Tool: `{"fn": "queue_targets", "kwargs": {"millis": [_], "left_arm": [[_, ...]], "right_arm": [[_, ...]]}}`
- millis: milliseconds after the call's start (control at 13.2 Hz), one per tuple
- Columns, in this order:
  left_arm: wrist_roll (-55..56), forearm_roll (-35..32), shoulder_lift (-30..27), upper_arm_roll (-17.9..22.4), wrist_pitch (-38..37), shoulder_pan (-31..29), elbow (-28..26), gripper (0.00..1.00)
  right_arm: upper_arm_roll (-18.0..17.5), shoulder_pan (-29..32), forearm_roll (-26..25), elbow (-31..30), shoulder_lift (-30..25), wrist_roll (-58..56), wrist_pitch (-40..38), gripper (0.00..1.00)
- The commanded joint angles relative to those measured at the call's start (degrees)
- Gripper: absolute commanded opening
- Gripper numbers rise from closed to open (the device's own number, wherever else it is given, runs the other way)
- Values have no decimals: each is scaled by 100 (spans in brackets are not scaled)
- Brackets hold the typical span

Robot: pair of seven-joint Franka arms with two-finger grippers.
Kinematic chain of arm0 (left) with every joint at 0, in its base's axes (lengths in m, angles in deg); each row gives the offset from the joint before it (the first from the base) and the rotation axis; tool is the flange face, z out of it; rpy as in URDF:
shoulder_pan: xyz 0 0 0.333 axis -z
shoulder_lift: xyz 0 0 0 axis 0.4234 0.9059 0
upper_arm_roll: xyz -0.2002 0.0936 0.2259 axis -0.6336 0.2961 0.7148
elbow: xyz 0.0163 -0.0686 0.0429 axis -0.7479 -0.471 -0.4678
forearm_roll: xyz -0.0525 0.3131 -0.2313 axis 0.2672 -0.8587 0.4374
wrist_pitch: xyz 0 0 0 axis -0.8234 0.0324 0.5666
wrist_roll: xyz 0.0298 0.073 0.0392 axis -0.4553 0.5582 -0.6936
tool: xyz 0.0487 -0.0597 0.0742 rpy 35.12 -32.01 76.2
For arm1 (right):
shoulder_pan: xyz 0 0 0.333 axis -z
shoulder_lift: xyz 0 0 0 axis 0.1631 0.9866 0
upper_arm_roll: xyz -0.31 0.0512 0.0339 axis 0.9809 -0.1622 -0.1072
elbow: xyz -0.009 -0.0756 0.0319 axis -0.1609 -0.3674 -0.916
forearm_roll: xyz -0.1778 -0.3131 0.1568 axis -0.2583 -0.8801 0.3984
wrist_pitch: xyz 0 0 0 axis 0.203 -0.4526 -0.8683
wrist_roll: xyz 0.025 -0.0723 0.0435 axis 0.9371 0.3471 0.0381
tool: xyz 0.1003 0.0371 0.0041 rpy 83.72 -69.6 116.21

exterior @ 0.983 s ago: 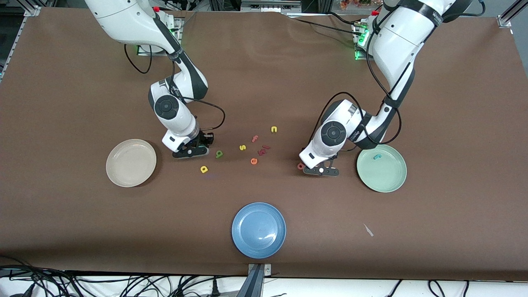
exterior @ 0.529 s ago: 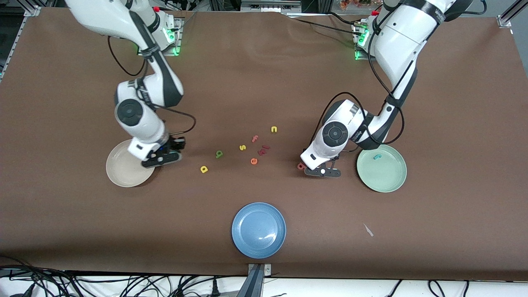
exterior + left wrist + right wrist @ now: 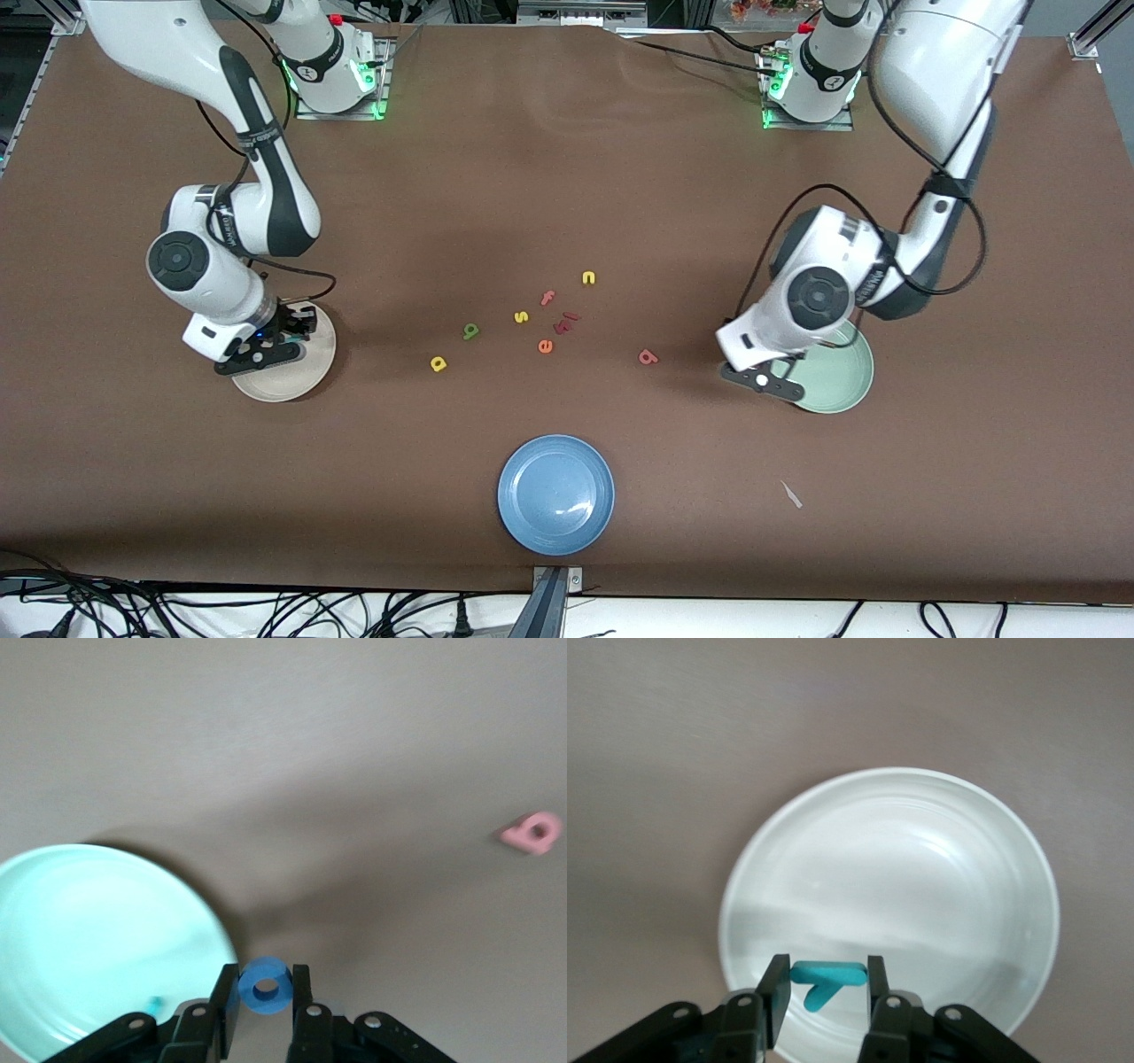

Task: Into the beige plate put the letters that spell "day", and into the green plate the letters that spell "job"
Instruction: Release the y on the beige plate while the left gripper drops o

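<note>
The right gripper [image 3: 824, 992] hangs over the beige plate [image 3: 310, 377], its fingers [image 3: 778, 988] pinching the teal y [image 3: 826, 979] by the two ends of its top bar, so the bar runs straight across between the pads and the stub tail slants down toward the plate. The left gripper [image 3: 266, 1005] is over the rim of the green plate [image 3: 842, 385] at the edge nearest the table's middle, clamped on the blue o [image 3: 265, 989], which sits upright between the pads with its hole facing the wrist camera. A small teal speck in that plate is probably the j [image 3: 155, 1002], though it is too small to be sure. These letters look like light foam, slightly squashy and not slippery or fragile, so a gentle pinch across the thin width or flat faces should hold them; dropped, they may bounce or roll. The b [image 3: 648, 357] lies flat on the table [image 3: 567, 177] between the loose letters and the green plate, its stem pointing roughly toward that plate. The d [image 3: 470, 331] and a [image 3: 438, 363] also lie flat, a nearer the front camera.
</note>
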State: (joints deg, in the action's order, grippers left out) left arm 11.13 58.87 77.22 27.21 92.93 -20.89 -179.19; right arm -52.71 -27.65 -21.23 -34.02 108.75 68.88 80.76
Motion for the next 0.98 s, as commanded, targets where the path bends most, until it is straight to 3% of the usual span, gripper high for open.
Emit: {"fn": "queue_targets", "kwargs": {"millis": [0,302,378,454,756,907], "left_arm": [[-1170,-87,19,-61,19,-502,-86,0],[-1473,-175,397,-43,379,-627,-59,2],[-1473,-175,433,-43,415,-627,-51,45],[-1482,-175,398,-43,389,-627,-59,98],[-1368,-87,170,-96,240,-539,-33,100],[-774,-78,64,-410,91,-539,-16,100]], "right_arm": [[-52,51,101,234,102,-119,-43,100],[-534,-63,768,1049,259,56,-850,100],[-658,-64,768,1217,339,197,-913,100],[-789,-64,760,1332,435,302,-914,100],[-1264,-81,760,2193,1146,567,-1001,100],[-1379,-125,751,2465,1428,594,-1002,100]]}}
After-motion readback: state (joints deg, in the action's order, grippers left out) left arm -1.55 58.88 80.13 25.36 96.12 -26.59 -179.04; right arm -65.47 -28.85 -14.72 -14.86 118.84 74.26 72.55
